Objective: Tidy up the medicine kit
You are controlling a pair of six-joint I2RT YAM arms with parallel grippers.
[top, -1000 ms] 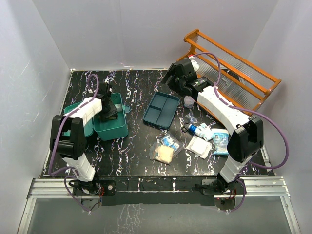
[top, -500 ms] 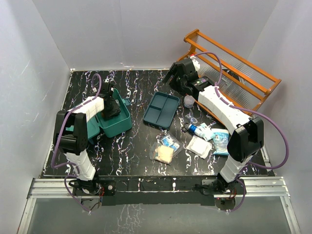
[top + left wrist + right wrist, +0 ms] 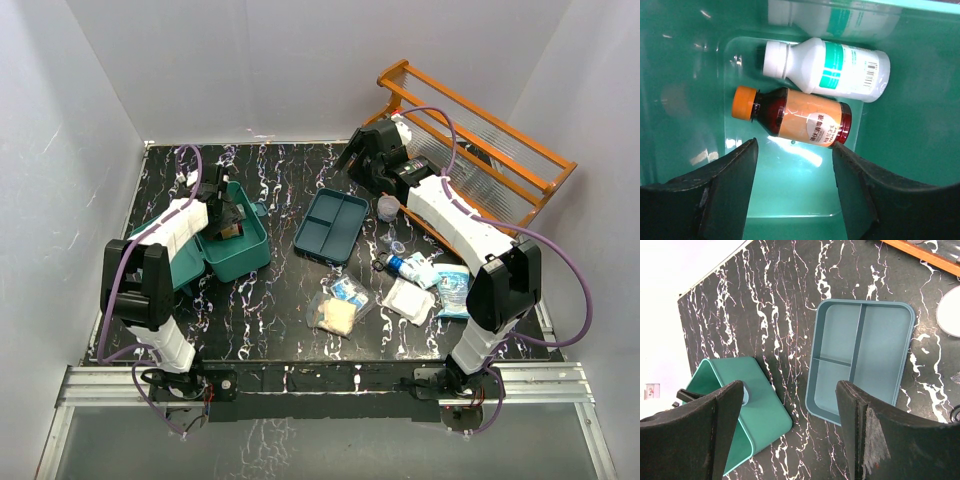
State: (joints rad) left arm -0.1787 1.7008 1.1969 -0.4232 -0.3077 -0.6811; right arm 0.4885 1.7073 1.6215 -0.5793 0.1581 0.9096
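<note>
Left gripper (image 3: pixel 794 152): my fingers wide, inside the medicine kit (image 3: pixel 930 140), over a brown bottle (image 3: pixel 800 120).
Right gripper (image 3: pixel 790 390): fingers wide, above the tray (image 3: pixel 882 350).

Medicine kit (image 3: pixel 243 256): teal-green plastic box w/ rounded corners, upright, lid swung open & lying out to the near-left. Box sits right under left gripper (image 3: pixel 231 226), whose spread fingers hang over its inside. On kit floor, just ahead of fingertips, lie white bottle (image 3: pixel 830 70) & amber bottle (image 3: pixel 800 120) w/ orange cap, side by side.
</note>
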